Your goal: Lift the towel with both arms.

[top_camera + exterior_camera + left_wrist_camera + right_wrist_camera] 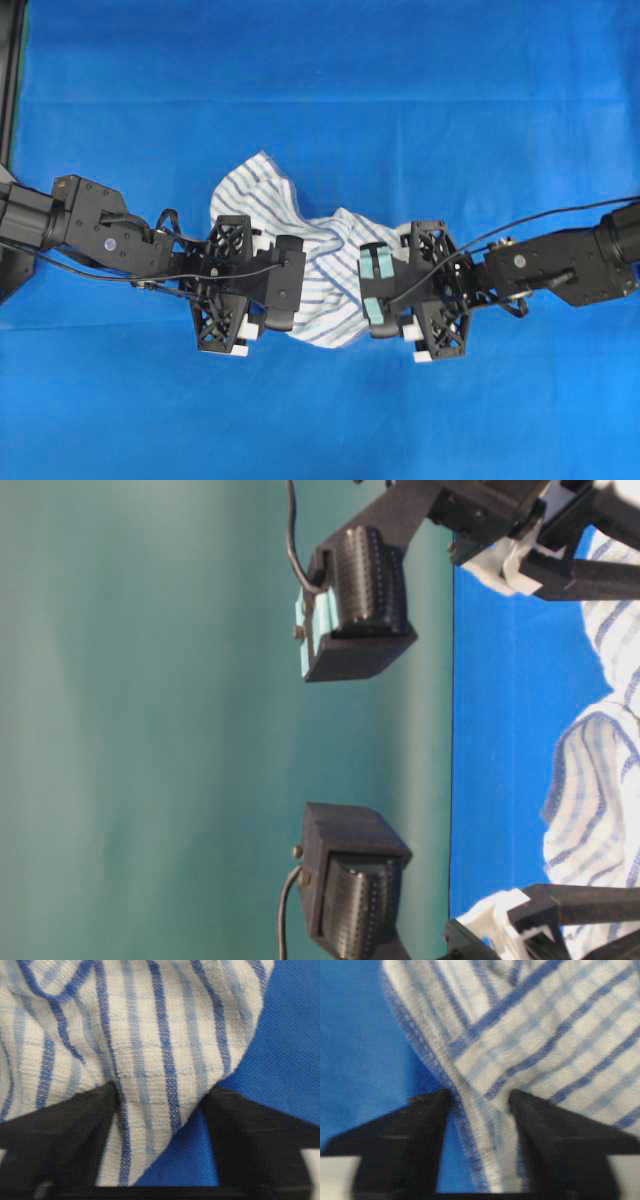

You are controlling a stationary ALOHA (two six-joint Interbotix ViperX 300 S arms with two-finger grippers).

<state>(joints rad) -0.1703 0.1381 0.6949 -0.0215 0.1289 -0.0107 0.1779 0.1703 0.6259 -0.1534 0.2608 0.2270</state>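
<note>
Striped towel (325, 262) lies crumpled mid-tablecloth (320, 90). Left gripper (160, 1105) and right gripper (480, 1102) sit on its opposite ends, jaws partly spread, a towel fold between each pair, not yet pinched tight.

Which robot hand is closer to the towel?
Neither, it's a tie. The left gripper straddles a fold at the towel's left side, and the right gripper straddles its edge on the right.

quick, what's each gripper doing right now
left gripper: jaws apart, a fold of the towel between them, not clamped.
right gripper: jaws apart astride the towel's edge, not clamped.
</note>
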